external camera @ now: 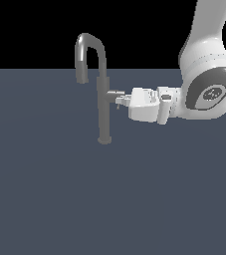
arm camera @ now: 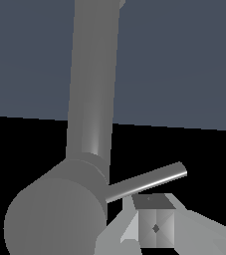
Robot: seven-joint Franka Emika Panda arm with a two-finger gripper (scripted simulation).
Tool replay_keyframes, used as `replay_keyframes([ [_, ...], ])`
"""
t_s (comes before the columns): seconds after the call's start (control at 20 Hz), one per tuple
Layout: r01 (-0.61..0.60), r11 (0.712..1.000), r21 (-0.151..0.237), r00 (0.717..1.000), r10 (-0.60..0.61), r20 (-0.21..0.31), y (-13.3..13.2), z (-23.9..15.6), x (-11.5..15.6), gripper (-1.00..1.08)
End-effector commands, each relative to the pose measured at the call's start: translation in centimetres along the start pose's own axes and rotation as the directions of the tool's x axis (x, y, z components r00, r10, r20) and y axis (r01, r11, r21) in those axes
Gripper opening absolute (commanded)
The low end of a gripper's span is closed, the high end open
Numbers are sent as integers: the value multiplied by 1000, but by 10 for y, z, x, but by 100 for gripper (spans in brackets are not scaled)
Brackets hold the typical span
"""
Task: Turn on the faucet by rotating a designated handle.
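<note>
- Here, the faucet [external camera: 103, 99] stands upright on the grey floor [external camera: 45, 199], directly ahead of the gripper [external camera: 120, 101]; its hooked spout [external camera: 84, 50] curves over on the column's far side from the gripper.
- Handle [external camera: 115, 93]: a short stub projecting from the column toward the gripper, just above the fingertips.
- Lever pin [arm camera: 147, 181]: a thin rod leaving the stub sideways, just beside one fingertip [arm camera: 154, 221]; contact cannot be told.
- Gripper: held level, reaching from the arm [external camera: 206, 74]; whether its fingers are apart or together cannot be told.
</note>
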State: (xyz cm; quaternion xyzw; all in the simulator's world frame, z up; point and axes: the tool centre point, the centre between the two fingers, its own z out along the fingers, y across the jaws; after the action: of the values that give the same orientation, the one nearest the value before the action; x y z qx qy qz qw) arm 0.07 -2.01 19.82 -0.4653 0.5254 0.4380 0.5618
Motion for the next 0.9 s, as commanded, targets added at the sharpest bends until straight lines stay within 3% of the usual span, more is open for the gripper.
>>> replay_keyframes([
  [0.0,-52,999,9,999,52,-14,6,0,37,-100],
  [0.1,-55,998,10,998,56,-14,5,0,42,-100],
  [0.15,6,1000,-1,1000,-6,2,-5,0,5,-100],
  [0.85,-59,998,10,998,59,-15,-21,-1,65,-100],
])
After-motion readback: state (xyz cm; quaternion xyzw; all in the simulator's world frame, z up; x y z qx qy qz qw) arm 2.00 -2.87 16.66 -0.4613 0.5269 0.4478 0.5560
